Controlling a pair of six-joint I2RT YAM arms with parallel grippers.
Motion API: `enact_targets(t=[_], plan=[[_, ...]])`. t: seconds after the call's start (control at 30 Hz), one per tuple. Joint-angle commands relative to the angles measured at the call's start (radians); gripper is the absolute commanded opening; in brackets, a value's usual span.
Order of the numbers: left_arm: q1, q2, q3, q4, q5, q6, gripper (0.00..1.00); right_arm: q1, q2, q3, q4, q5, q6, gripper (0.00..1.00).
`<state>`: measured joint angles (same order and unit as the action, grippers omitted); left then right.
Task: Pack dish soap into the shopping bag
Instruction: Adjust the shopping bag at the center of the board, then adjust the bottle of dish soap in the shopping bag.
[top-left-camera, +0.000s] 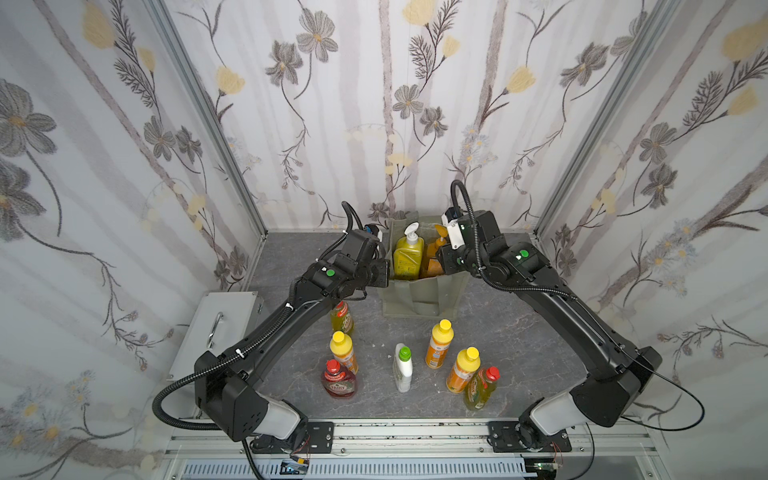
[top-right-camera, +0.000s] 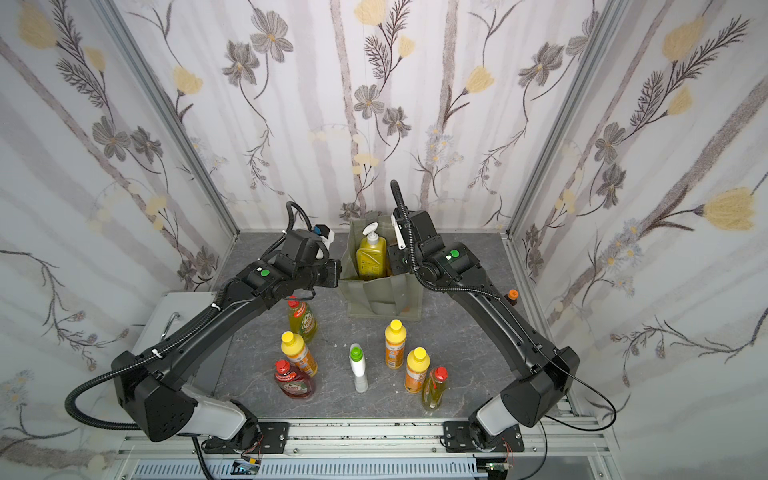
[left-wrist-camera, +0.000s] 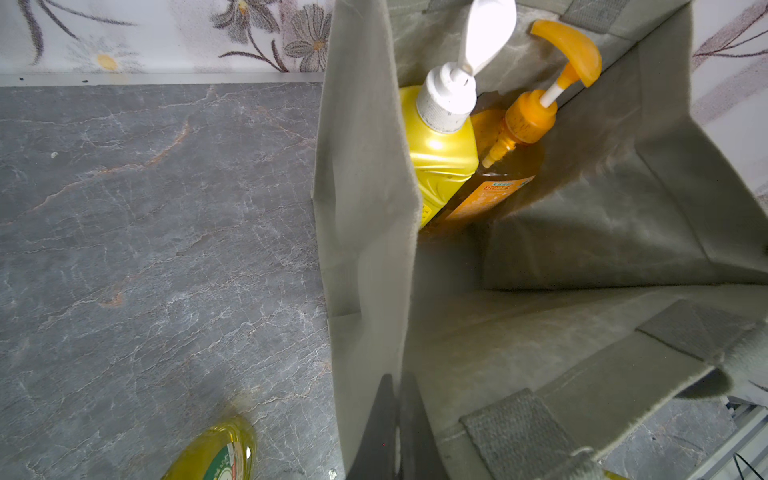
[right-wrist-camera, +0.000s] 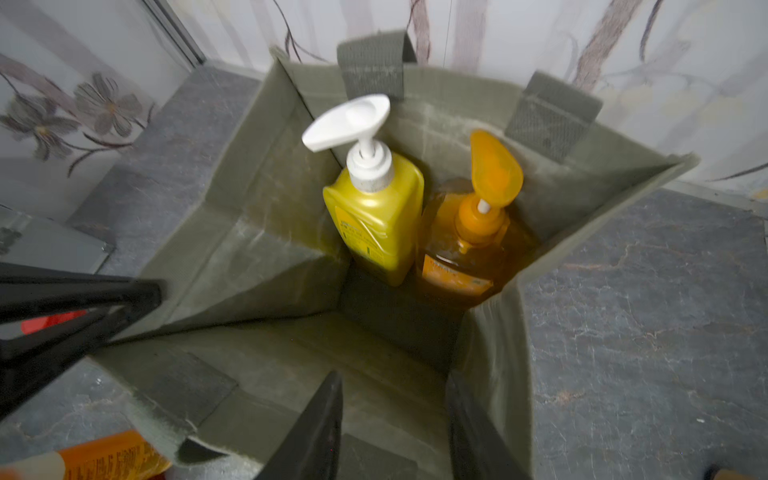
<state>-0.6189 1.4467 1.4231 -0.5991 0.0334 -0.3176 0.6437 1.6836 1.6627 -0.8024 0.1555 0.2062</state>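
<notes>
Packing barely begun: a yellow pump bottle (top-left-camera: 408, 257) and an orange pump bottle (right-wrist-camera: 469, 249) stand inside the shopping bag (top-left-camera: 419, 299), the smaller bottles (top-left-camera: 439, 345) wait on the table (top-left-camera: 519, 332), the left claw (left-wrist-camera: 397, 386) pinches the bag's side wall and the right claw (right-wrist-camera: 394, 376) hangs open and empty above it.

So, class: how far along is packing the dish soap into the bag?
Done: yellow pump bottle and orange pump bottle stand inside the grey-green fabric tote. In hand: left tool pinches its wall; right tool hangs open and empty over it. Left: eight smaller bottles on the grey table.
</notes>
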Motion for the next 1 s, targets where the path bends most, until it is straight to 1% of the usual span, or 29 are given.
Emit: enact_targets(t=[0.0,0.2,0.33,0.43,0.53,0.63,0.67,0.7,0.8,0.83,0.97], plan=[[0.001,-0.01,0.017,-0.025,0.032,0.0,0.0,0.012,0.001,-0.044,-0.059,-0.042,0.026,0.35],[0.001,-0.008,0.023,-0.047,0.029,0.014,0.0,0.034,-0.001,-0.096,-0.114,-0.122,0.041,0.28],[0.001,-0.009,0.023,-0.047,0.027,0.014,0.0,0.039,0.006,-0.067,-0.163,-0.231,0.027,0.26],[0.001,-0.008,0.023,-0.054,0.02,0.017,0.0,0.037,-0.003,-0.036,-0.169,-0.281,0.01,0.25],[0.001,-0.011,0.023,-0.046,0.019,0.017,0.0,0.016,0.013,0.006,-0.108,-0.279,0.004,0.27],[0.001,-0.017,0.006,-0.028,0.02,0.012,0.0,-0.009,0.074,0.076,-0.021,-0.241,0.011,0.35],[0.001,-0.019,0.0,-0.025,0.019,0.01,0.0,-0.012,0.1,0.105,0.007,-0.217,0.012,0.39],[0.0,-0.02,-0.001,-0.022,0.019,0.01,0.0,-0.013,0.12,0.131,0.031,-0.189,0.01,0.4],[0.001,-0.021,-0.007,-0.021,0.016,0.008,0.0,-0.017,0.182,0.181,0.096,-0.152,-0.006,0.4],[0.0,-0.02,-0.006,-0.022,0.015,0.009,0.0,-0.021,0.204,0.197,0.107,-0.153,-0.008,0.38],[0.0,-0.021,-0.009,-0.022,0.016,0.009,0.0,-0.024,0.276,0.228,0.109,-0.236,-0.01,0.3]])
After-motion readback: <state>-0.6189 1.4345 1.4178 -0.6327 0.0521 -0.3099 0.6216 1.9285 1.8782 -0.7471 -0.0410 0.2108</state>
